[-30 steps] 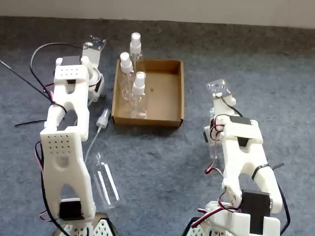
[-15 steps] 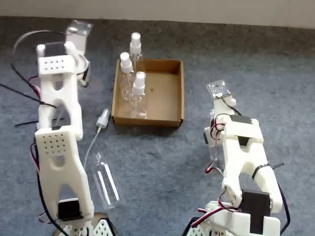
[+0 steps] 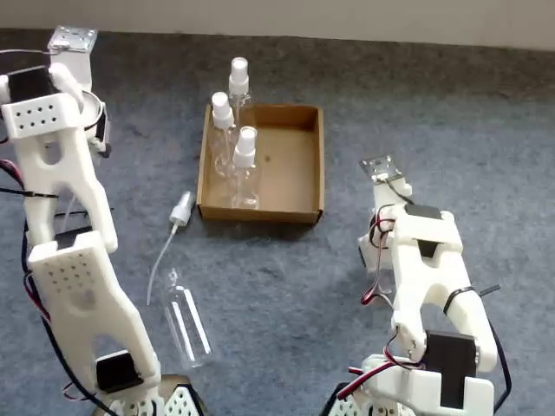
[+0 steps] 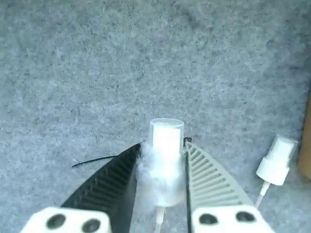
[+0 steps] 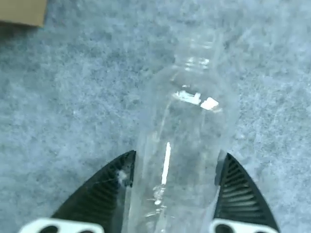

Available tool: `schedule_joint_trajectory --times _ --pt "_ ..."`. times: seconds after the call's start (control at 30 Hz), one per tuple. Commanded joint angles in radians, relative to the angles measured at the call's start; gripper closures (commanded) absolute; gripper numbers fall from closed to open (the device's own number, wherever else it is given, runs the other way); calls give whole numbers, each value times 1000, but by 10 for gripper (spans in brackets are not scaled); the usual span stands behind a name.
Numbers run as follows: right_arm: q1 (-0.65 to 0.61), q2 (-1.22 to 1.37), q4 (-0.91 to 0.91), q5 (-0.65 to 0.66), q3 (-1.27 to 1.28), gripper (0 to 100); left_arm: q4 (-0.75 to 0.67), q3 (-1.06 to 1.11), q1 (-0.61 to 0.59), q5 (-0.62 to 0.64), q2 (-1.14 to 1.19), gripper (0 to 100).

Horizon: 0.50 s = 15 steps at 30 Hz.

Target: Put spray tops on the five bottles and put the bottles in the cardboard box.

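Left gripper (image 4: 163, 148) pinches a light spray top (image 4: 166, 131); right gripper (image 5: 176, 160) straddles the thin, probably slippery uncapped bottle (image 5: 189, 107) mid-body, likely crushable, so squeeze gently.

Cardboard box (image 3: 290, 165) mid-table. Inside, along its L wall, 2 capped bottles upright: far bottle (image 3: 223, 130), near bottle (image 3: 245, 173). 3rd capped bottle (image 3: 238, 82) upright in box's far-L corner. Loose spray top (image 3: 180, 211) w/ dip tube on carpet (image 3: 286, 277) near box's front-L corner; uncapped bottle (image 3: 186, 316) lying flat closer in. Left arm (image 3: 65, 182) extends to far-L corner, right arm (image 3: 425, 251) R of box
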Motion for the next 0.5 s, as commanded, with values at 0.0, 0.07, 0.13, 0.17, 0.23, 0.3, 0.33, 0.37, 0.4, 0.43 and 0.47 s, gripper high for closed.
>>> schedule_joint_trajectory --times 0.0,0.07,0.13,0.17,0.23,0.3,0.33,0.37,0.4,0.43,0.47 --pt "7 -1 -4 -89 -84 803 8 62 -18 -66 -179 962" --pt "-5 -1 -2 -106 -114 803 6 74 -35 -81 -188 962" --pt "-24 -1 -2 -110 -150 803 -15 79 -53 -94 -171 961" --pt "-33 -1 -2 -110 -163 803 -28 79 -68 -92 -159 961" --pt "-62 -1 2 -110 -179 803 -63 77 -91 -92 -127 961" --pt "-81 7 5 -110 -177 803 -89 77 -108 -92 -96 961" --pt "-82 8 5 -110 -177 803 -94 76 -114 -94 -84 961" --pt "-82 10 5 -109 -177 803 -95 73 -117 -95 -74 961" --pt "-77 10 5 -107 -177 803 -101 73 -119 -112 -64 961" --pt "-74 10 5 -106 -177 802 -104 73 -119 -135 -56 961" --pt "-73 10 4 -106 -177 797 -106 73 -119 -150 -50 961"
